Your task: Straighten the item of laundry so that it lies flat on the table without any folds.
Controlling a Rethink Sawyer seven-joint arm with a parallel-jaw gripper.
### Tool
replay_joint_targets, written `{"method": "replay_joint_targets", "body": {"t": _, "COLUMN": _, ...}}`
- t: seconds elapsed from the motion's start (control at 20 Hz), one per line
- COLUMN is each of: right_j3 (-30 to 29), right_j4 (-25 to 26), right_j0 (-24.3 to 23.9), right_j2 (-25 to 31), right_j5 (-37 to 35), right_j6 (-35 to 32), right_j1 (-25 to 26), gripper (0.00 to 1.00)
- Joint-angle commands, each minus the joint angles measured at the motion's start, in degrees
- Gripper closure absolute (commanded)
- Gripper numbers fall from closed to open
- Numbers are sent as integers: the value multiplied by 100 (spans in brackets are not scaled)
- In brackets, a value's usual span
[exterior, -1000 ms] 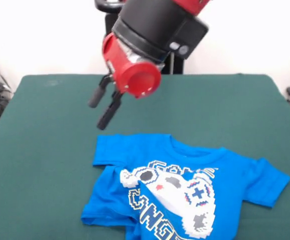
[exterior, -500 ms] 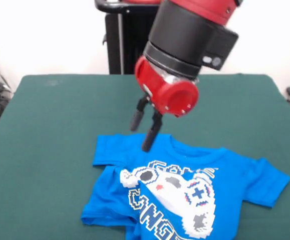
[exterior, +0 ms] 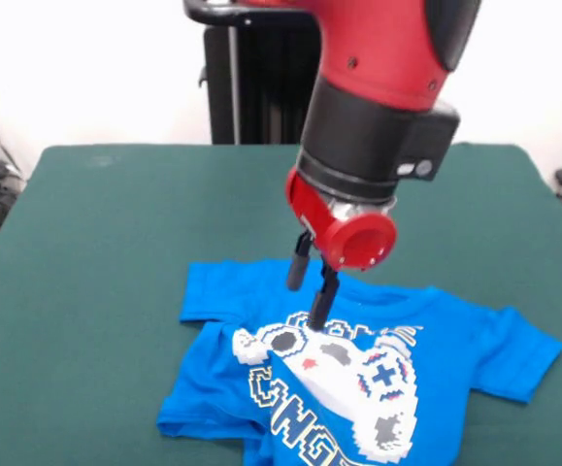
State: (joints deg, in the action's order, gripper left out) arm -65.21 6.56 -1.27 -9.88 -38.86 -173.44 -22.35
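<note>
Blue T-shirt (exterior: 358, 374) directly beneath gripper (exterior: 311, 293)

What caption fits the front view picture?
Open gripper hangs over the collar of a rumpled blue shirt on the green table.

item of laundry (exterior: 455, 335): bright blue, printed with a white-grey pixel controller showing small red and blue marks, plus white block lettering. table (exterior: 96, 252): dark green all over. arm (exterior: 378, 87): red and black. gripper (exterior: 310, 291): black fingers under a red mount.
</note>
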Motion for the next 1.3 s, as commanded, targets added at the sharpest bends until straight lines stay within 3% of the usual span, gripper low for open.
{"method": "replay_joint_targets", "body": {"t": 0.05, "right_j3": -902, "right_j4": 327, "right_j0": -89, "right_j2": 906, "right_j5": 93, "right_j6": 1198, "right_j1": 562, "gripper": 0}}
{"method": "replay_joint_targets", "body": {"t": 0.3, "right_j3": -832, "right_j4": 628, "right_j0": -27, "right_j2": 830, "right_j5": 317, "right_j6": 1056, "right_j1": 837, "gripper": 0}}
{"method": "replay_joint_targets", "body": {"t": 0.65, "right_j3": -1449, "right_j4": 261, "right_j0": -860, "right_j2": 2024, "right_j5": -20, "right_j6": 1785, "right_j1": 661, "gripper": 0}}
{"method": "replay_joint_targets", "body": {"t": 0.95, "right_j3": -1812, "right_j4": 243, "right_j0": -1249, "right_j2": 2774, "right_j5": -277, "right_j6": 1850, "right_j1": 541, "gripper": 0}}
{"method": "replay_joint_targets", "body": {"t": 1.3, "right_j3": -1822, "right_j4": 489, "right_j0": -1372, "right_j2": 3015, "right_j5": -388, "right_j6": 1638, "right_j1": 587, "gripper": 0}}
